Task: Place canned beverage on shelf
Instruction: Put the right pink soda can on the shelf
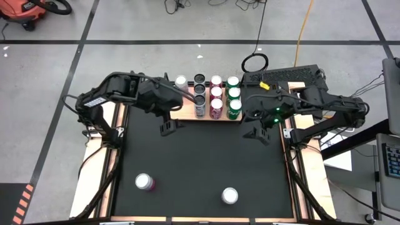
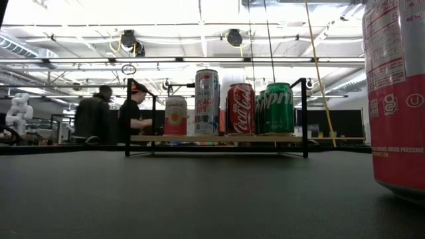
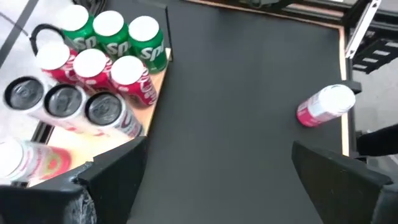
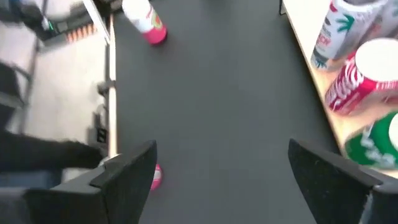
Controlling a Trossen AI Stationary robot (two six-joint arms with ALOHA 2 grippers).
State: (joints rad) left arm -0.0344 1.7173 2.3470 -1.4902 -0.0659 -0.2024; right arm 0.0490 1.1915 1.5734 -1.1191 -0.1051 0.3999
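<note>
The shelf [image 1: 185, 112], a light wooden board at the mat's far edge, carries several upright cans [image 1: 216, 95] in silver, red and green rows. Two more pink cans stand upright on the black mat: one near left [image 1: 144, 182], one near centre [image 1: 229, 196], which also looms large at the right of the low view [image 2: 396, 99]. My left gripper [image 1: 170, 127] hangs open above the mat just in front of the shelf's left end, nothing between its fingers [image 3: 219, 162]. My right gripper [image 1: 258, 133] hangs open off the shelf's right end, likewise empty [image 4: 224, 158].
Narrow wooden strips [image 1: 112, 156] edge the black mat [image 1: 200, 162] on both sides. The mat's middle lies bare between the shelf and the two loose cans. Cables and a dark case [image 1: 287, 76] lie behind the shelf. People [image 2: 99, 116] stand far off in the room.
</note>
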